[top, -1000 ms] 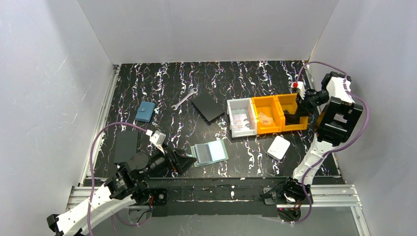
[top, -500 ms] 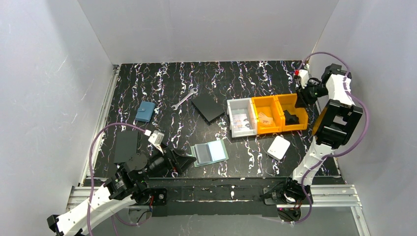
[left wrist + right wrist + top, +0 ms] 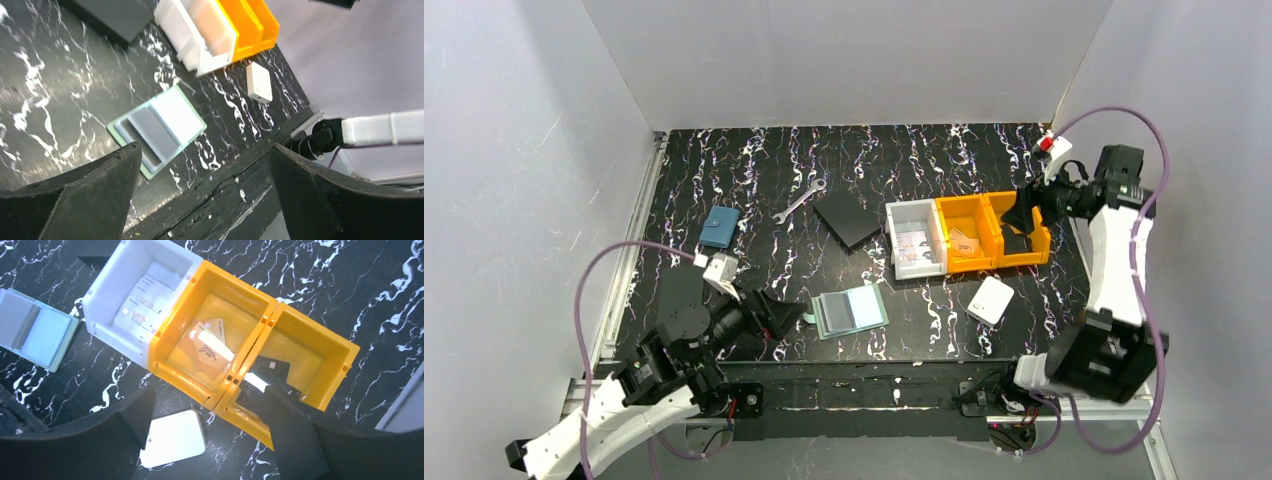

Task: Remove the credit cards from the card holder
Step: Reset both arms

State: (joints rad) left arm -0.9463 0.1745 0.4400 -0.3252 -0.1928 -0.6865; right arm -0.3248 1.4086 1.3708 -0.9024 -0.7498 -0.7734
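Note:
The mint-green card holder (image 3: 851,311) lies open and flat near the table's front, showing a grey panel and a pale-blue one (image 3: 175,112); whether that is a card I cannot tell. A tan credit card (image 3: 205,347) lies in the middle orange bin (image 3: 965,212), a silver VIP card (image 3: 141,310) in the white bin, and a dark card (image 3: 267,377) in the right orange bin (image 3: 325,347). My right gripper (image 3: 1024,212) hovers open above the right orange bin, holding nothing. Left of the holder, my left gripper (image 3: 776,314) is wide open and apart from it.
A white square box (image 3: 991,299) lies in front of the bins. A black square plate (image 3: 848,219), a wrench (image 3: 801,200) and a small blue pouch (image 3: 719,226) lie further back. A dark flat pad (image 3: 679,290) sits at the left edge.
My right gripper opened and rose out of the right orange bin, leaving the dark card there; its arm swung back to the right. The left arm shifted slightly left.

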